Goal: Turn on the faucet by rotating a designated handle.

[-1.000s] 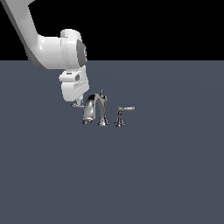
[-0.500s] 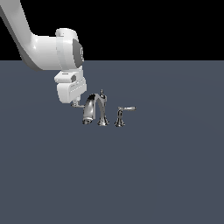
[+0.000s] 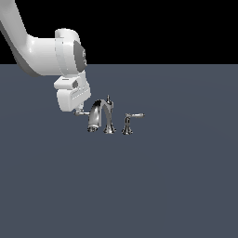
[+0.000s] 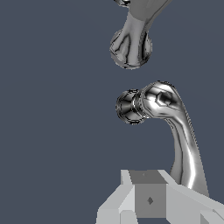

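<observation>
In the exterior view, the faucet (image 3: 106, 117) stands on the dark worktop (image 3: 153, 186), its arched spout dipping toward the exterior view's left. The handle (image 3: 82, 113) pokes out just beside the spout mouth, right under the white gripper (image 3: 74, 109), and the spout hides the pedestal. The other lever (image 3: 133, 116), on its flared pedestal, sits to the exterior view's right and should be left alone.

In the wrist view, the handle (image 4: 175, 131) runs from its round hub down along a grey finger (image 4: 148, 199). Only part of the jaws shows, so I cannot tell how wide they stand. To do this well, I judge, the finger should press near the lever's tip and sweep in an arc around the hub.
</observation>
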Controlling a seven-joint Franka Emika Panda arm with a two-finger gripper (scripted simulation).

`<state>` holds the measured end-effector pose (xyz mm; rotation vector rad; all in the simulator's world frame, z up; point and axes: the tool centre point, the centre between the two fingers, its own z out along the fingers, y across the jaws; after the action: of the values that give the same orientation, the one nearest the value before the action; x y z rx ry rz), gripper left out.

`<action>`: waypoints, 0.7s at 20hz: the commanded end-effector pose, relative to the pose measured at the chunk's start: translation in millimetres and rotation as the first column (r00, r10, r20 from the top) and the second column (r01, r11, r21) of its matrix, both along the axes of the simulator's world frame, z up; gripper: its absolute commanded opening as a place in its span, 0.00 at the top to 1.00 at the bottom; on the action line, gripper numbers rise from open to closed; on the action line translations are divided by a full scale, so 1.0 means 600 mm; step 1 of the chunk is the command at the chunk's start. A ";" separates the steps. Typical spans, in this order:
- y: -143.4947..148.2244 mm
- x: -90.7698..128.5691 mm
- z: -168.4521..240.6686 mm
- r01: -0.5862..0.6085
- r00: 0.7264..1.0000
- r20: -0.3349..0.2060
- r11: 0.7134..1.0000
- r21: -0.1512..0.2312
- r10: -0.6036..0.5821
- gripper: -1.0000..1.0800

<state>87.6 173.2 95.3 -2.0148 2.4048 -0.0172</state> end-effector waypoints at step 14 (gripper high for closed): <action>-0.002 -0.068 0.000 -0.007 1.000 -0.008 1.000 0.003 0.007 1.00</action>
<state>57.3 168.8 95.4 -2.0117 2.4000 -0.0204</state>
